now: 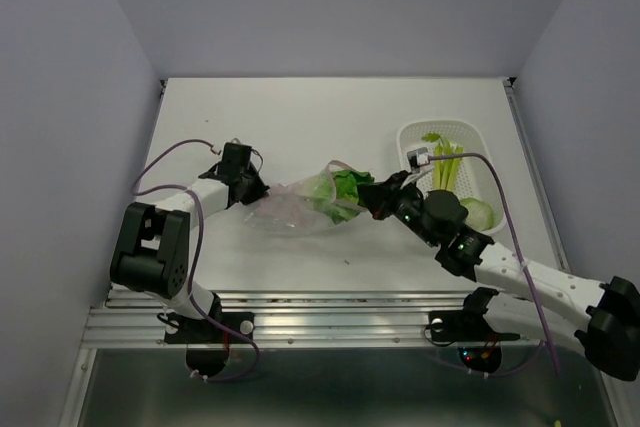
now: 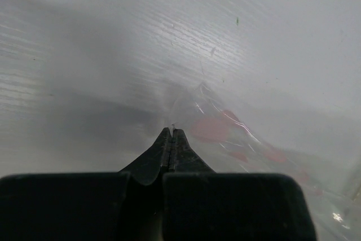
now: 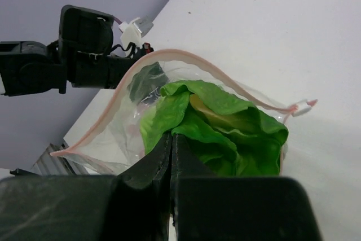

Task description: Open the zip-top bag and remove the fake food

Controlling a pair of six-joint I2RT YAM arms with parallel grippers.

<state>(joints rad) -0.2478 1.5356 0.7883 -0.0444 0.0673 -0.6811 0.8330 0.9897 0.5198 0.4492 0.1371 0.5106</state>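
**Both my hands are on the bag**

My left arm bends at the elbow near the table's left edge. Then it lies low and reaches right, toward the middle. My left gripper (image 2: 171, 134) is squeezed tight, with no gap between the fingers. It pinches a thin corner of the bag (image 1: 290, 212).

My right arm comes in from the near right corner. It stretches long and raised, going left across the table (image 1: 300, 117). My right gripper (image 3: 171, 135) is at the bag's open end. Its fingers are pressed together on the green lettuce (image 3: 225, 122), which sits in the bag's mouth.

The bag slants up over the middle of the table, between my two grippers. Its pink strip curves around the lettuce.

A white tray (image 1: 410, 132) sits to the right. Some stalks (image 1: 447, 165) and a pale round piece (image 1: 478, 213) lie in it.
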